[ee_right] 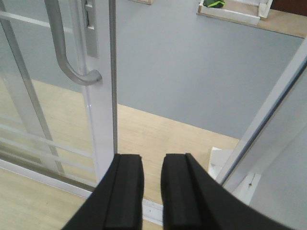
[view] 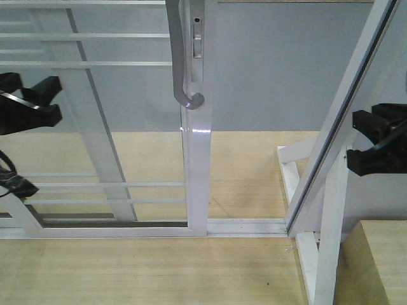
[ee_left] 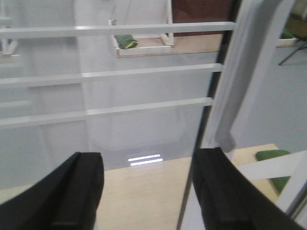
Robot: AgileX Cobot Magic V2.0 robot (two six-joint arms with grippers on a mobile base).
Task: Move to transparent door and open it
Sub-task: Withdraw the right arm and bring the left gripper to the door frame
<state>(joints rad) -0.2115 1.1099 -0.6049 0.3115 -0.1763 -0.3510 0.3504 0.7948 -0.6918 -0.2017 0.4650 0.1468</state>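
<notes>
Noting in the front view alone both pincers at once: left gripper (view: 46, 101) at the left edge, right gripper (view: 356, 141) at the right edge, and between them the transparent door (view: 196, 171). Recording its white stile standing upright at centre on the floor track (view: 245, 227), barred glass running off to the left, and the curved handle (view: 180, 63) hanging down the upper stile beside a lock slot (view: 198, 38). Seeing there also a slanted white frame member (view: 340, 111) to the right, with wooden floor (view: 152, 273) lying open between it and the stile. Picking up from the left wrist view what the front view is not giving: bars and glass close ahead and, through the glass, a white tray (ee_left: 144, 48) holding a green item (ee_left: 125, 41) well beyond. Picking up from the right wrist view the handle's lower curl joining the stile, above and left of the fingers (ee_right: 122, 191). Finding the left pincer spread wide and gripping nothing, its fingers (ee_left: 72, 191) framing glass and floor. Observing the door's dark edge running down to the right-hand finger, with contact there impossible to tell through the blur. Finding the right pincer parted by only a narrow slit, likewise empty and touching nothing visible. Placing the left pincer in front of the glass, near the level of the handle's lower end and well to its left. Placing the right pincer beyond the slanted member, well apart from the handle and pointing at the floor just right of the stile's foot.
</notes>
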